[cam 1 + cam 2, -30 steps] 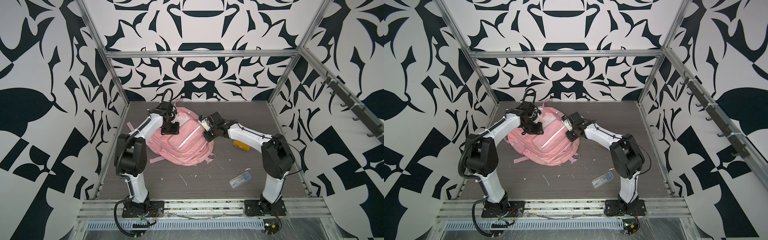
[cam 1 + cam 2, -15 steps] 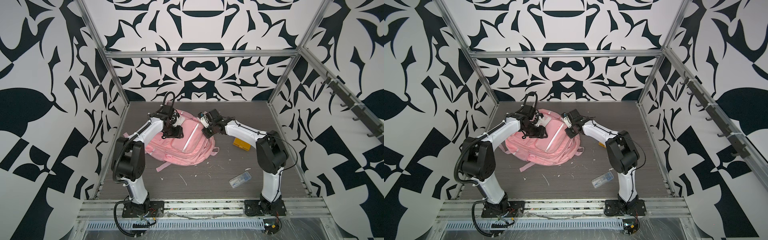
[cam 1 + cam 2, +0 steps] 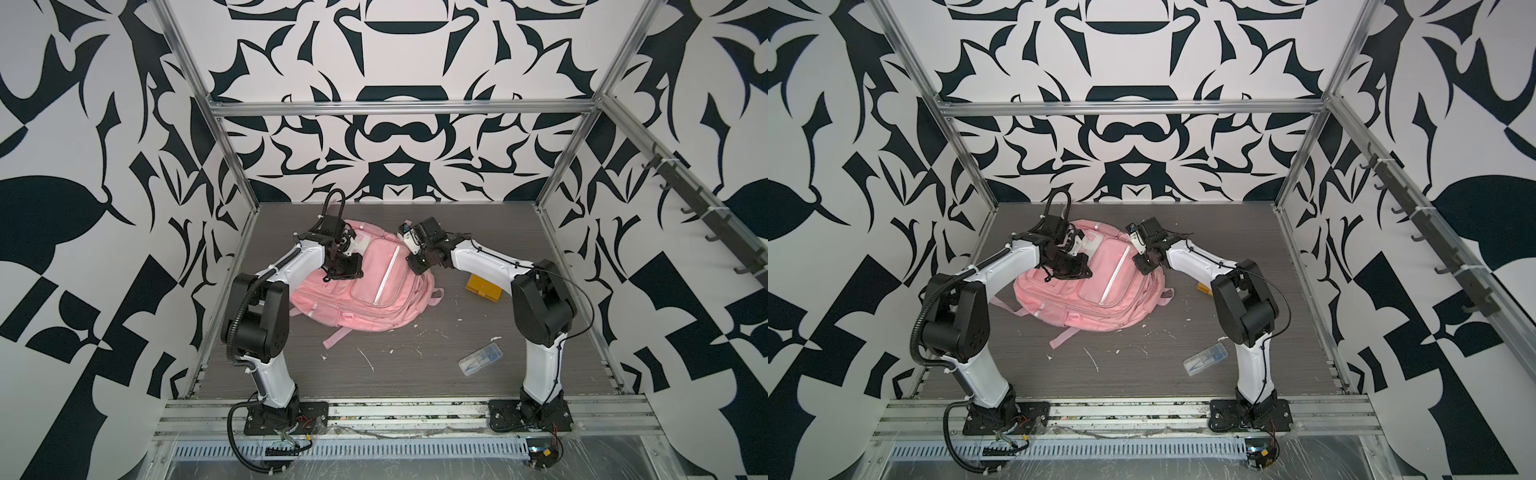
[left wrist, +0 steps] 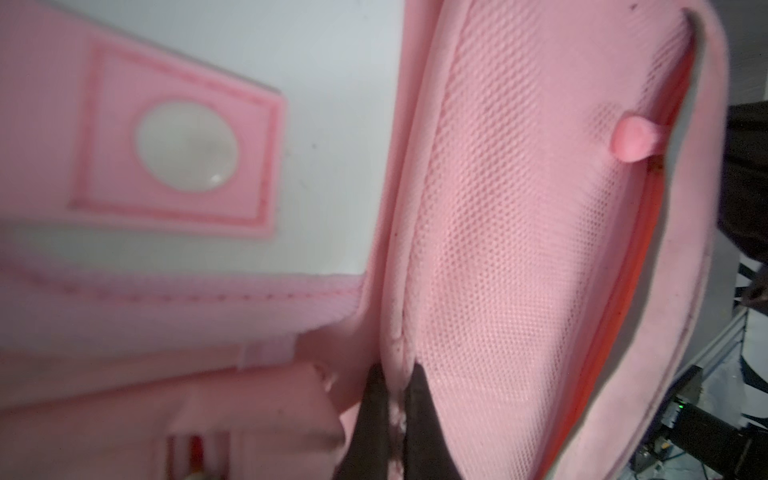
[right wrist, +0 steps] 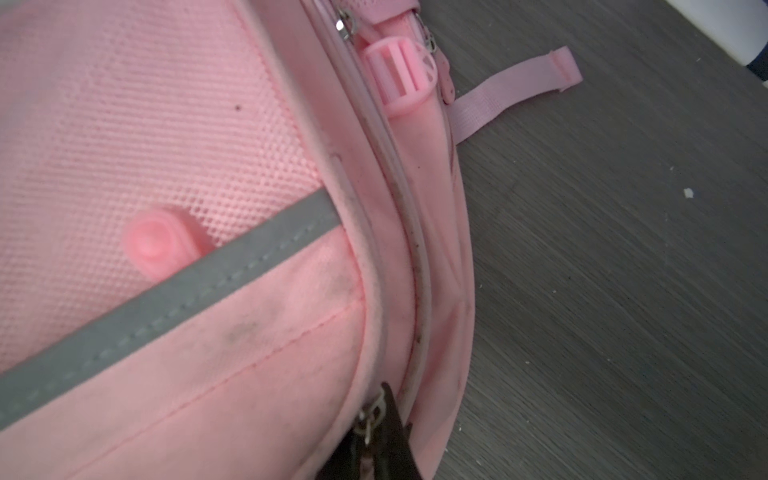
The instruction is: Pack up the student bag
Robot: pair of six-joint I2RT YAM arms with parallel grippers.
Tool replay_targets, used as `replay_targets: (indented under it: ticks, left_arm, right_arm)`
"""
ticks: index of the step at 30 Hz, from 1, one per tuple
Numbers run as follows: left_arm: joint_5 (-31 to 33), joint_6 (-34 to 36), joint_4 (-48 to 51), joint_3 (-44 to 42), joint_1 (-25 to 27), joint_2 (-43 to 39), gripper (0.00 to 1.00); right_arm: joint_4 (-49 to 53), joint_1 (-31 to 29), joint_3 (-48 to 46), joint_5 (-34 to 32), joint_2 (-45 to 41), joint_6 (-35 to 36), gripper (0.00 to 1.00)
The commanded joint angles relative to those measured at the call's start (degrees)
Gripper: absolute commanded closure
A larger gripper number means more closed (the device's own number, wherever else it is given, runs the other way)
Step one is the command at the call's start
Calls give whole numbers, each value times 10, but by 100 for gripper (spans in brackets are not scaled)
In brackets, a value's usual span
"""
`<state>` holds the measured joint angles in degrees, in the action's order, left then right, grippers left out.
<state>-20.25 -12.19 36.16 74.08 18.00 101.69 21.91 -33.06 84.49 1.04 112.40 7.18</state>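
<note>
The left white-and-black arm (image 3: 291,266) bends at its elbow and reaches inward, wrist tipped down, so the left black parallel gripper (image 3: 338,273) points down onto the pink fabric backpack (image 3: 374,299). In the left wrist view its dark fingers (image 4: 419,415) stand nearly together, pinching a raised seam of that backpack. The right white-and-black arm (image 3: 486,262) mirrors it, wrist angled down. The right black parallel gripper (image 5: 374,440) is closed, with a metal zip pull (image 5: 370,415) running in between its tips.
</note>
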Motion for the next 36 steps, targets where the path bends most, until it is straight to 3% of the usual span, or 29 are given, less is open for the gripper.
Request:
replay_targets:
  ticks: [1, 6, 13, 19, 25, 32, 36]
  left_arm:
    - [-89, -48, -37, -16, 8, -20, 100]
    - [-75, -82, -35, 0, -1, -22, 100]
    - [-74, -159, -47, 7, -12, -10, 100]
    - [-82, -238, -101, -20, -8, -26, 100]
    - [-81, -241, -91, -7, -8, -20, 100]
    - [-82, -253, -98, -21, -8, -32, 100]
    - [-83, -254, -99, -30, -11, -38, 100]
  right_arm:
    - [-28, -21, -33, 69, -48, 38, 100]
    - [-16, -21, -115, 114, -98, 100, 100]
    - [24, -23, -178, 115, -145, 124, 100]
    - [30, -70, -206, 132, -172, 159, 100]
    - [62, -111, -195, 120, -169, 190, 100]
    - [42, -140, -188, 142, -164, 163, 100]
    - [69, -193, -166, 112, -136, 190, 100]
